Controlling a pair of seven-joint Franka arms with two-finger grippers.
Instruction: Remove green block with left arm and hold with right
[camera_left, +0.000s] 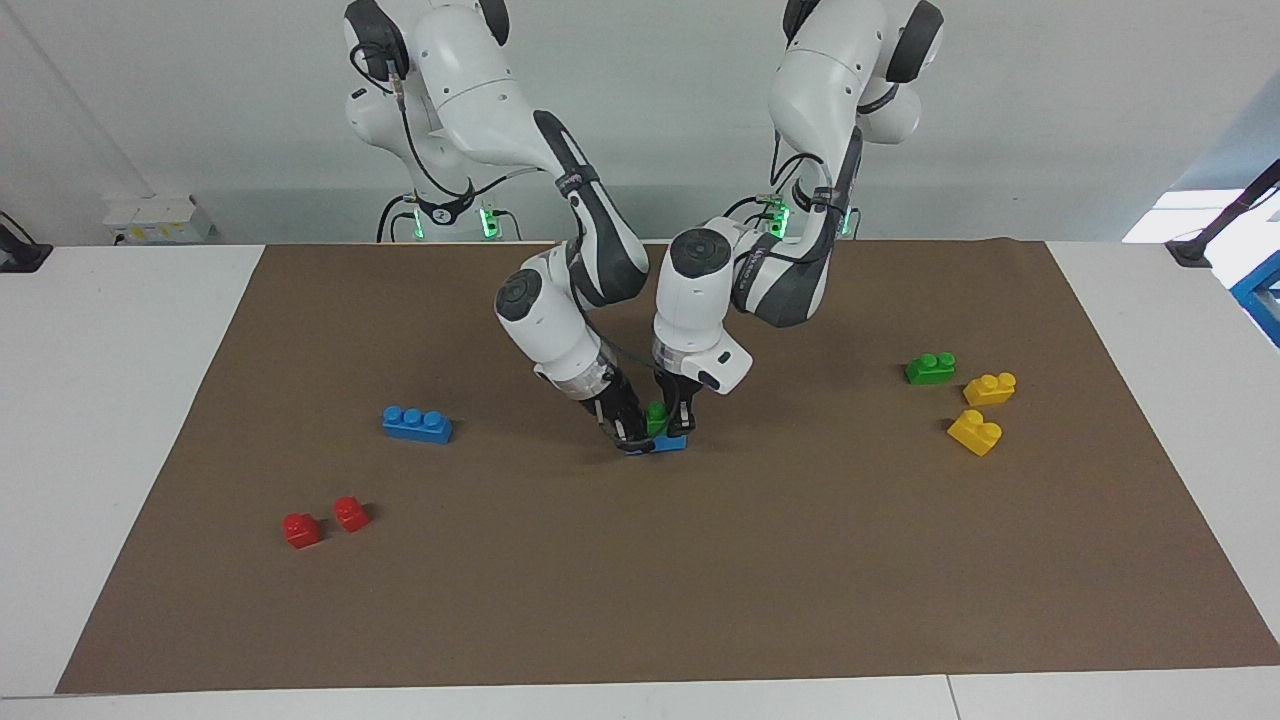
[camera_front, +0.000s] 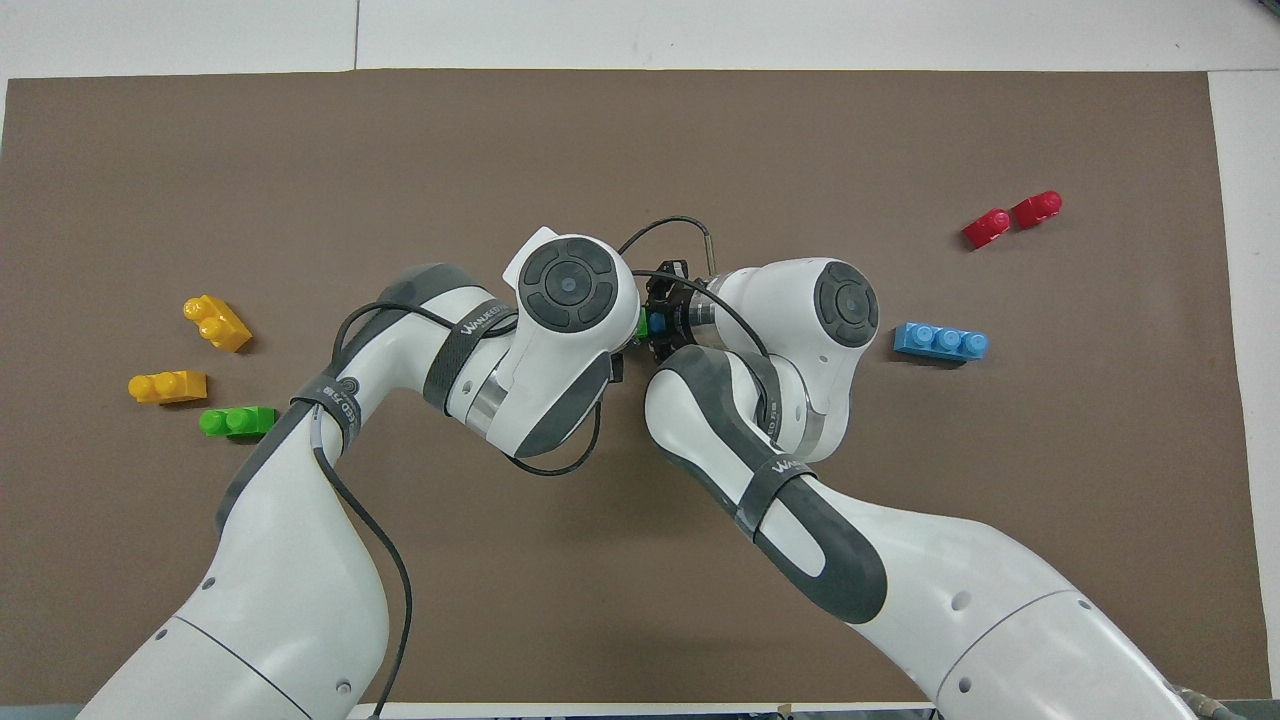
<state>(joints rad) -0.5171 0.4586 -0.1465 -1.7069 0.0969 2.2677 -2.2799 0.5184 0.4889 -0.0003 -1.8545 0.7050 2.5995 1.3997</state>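
A green block (camera_left: 657, 414) sits on a blue brick (camera_left: 668, 443) at the middle of the brown mat; both show as slivers in the overhead view, green block (camera_front: 641, 323) and blue brick (camera_front: 657, 324). My right gripper (camera_left: 628, 436), on the arm with the silver wrist band, is down at the mat and shut on the blue brick's end. My left gripper (camera_left: 677, 420) comes down right against the green block from the left arm's side. A second green block (camera_left: 930, 368) lies loose toward the left arm's end.
Two yellow bricks (camera_left: 990, 388) (camera_left: 975, 432) lie beside the second green block. A blue three-stud brick (camera_left: 417, 423) and two red bricks (camera_left: 302, 529) (camera_left: 351, 513) lie toward the right arm's end. The brown mat (camera_left: 640, 600) covers the white table.
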